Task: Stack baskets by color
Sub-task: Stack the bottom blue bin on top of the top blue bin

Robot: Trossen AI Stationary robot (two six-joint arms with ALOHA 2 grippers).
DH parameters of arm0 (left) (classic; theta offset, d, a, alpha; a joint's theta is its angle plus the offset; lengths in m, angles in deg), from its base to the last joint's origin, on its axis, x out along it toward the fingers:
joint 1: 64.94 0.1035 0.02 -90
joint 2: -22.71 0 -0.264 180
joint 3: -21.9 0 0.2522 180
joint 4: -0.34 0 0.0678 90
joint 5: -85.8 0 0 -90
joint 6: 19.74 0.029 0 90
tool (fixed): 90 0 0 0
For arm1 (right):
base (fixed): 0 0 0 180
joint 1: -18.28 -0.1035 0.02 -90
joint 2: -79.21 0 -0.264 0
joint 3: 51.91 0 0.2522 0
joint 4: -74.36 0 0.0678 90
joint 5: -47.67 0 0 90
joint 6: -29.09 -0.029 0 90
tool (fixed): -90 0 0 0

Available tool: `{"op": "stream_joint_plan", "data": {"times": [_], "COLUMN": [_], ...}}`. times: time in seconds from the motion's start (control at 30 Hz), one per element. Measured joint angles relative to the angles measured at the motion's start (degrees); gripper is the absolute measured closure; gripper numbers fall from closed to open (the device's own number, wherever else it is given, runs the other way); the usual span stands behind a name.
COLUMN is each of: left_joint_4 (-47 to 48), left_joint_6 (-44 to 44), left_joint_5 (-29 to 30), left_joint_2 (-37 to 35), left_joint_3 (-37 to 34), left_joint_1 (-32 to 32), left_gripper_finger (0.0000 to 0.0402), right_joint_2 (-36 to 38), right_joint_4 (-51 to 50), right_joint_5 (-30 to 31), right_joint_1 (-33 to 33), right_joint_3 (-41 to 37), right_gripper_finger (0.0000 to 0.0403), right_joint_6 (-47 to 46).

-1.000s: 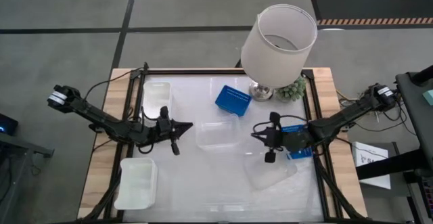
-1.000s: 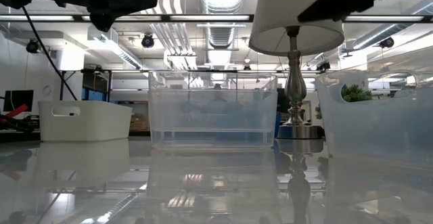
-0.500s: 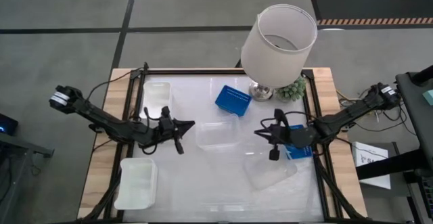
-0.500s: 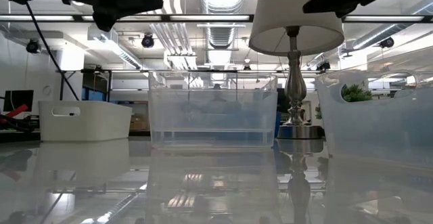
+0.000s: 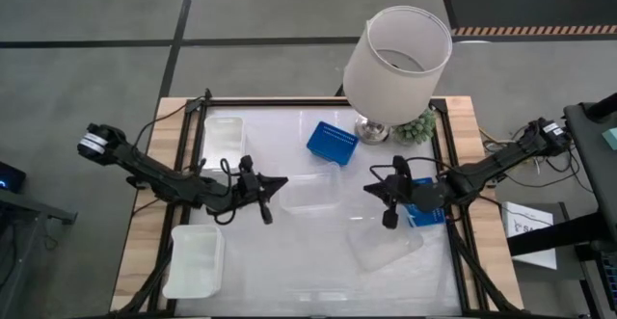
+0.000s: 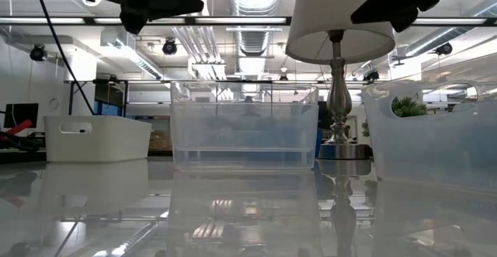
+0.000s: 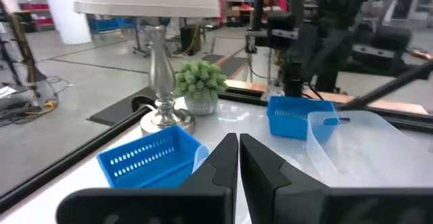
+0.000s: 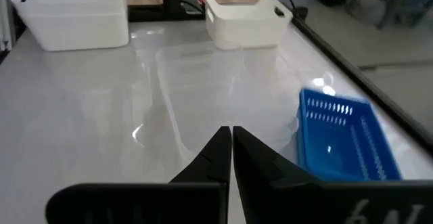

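We see left gripper (image 5: 277, 183) closed, empty, just beside clear basket (image 5: 310, 192) mid-worktop; right gripper (image 5: 371, 190) closed, empty. We'd part fingers before rim, approach level, pinch one wall only.

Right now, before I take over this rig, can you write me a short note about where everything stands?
Left gripper: shut, empty, above the table's middle, beside the clear basket.
Right gripper: shut, empty, on the other side of that basket.
Baskets: two white, one at the far left, one at the near left. Two blue, one by the lamp, one mostly under the right arm. A second clear basket lies near right.
Done: nothing stacked.
Left: pair all three colours.
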Motion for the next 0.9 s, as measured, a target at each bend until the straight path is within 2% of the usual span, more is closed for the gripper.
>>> {"op": "stream_joint_plan", "data": {"times": [0.17, 0.23, 0.33, 0.47, 0.63, 0.73, 0.9], "left_joint_4": [11.22, 16.55, 22.31, 26.73, 27.68, 27.47, 27.55], "left_joint_6": [-1.74, -3.15, -4.14, -3.44, 2.15, 4.92, 6.38], "left_joint_5": [-4.43, -7.52, -10.63, -10.99, -10.7, -8.97, -5.66], "left_joint_2": [-2.92, -5.2, -8.4, -12.65, -16.44, -18.29, -19.64], "left_joint_3": [2.04, 3.04, 3.26, 2.86, 1.67, 1.03, 0.15], "left_joint_1": [0.0, 0.0, -0.05, -0.09, -0.04, -0.07, -0.04], "left_gripper_finger": [0.0402, 0.0402, 0.0402, 0.0402, 0.0402, 0.0402, 0.0402], "right_joint_2": [0.0, 0.0, -0.84, -6.14, -14.51, -18.08, -20.13], "right_joint_4": [-7.58, -12.8, -25.3, -41.73, -57.62, -64.61, -65.56], "right_joint_5": [5.13, 7.41, 7.52, 4.65, -3.63, -8.6, -13.65], "right_joint_1": [0.02, 0.31, 1.25, 1.39, 3.04, 4.03, 4.48], "right_joint_3": [0.0, 0.12, 1.87, 5.39, 10.73, 13.58, 16.78], "right_gripper_finger": [0.0394, 0.0394, 0.0394, 0.0394, 0.0394, 0.0394, 0.0377], "right_joint_6": [-13.43, -21.84, -37.92, -51.6, -62.8, -65.23, -64.57]}}
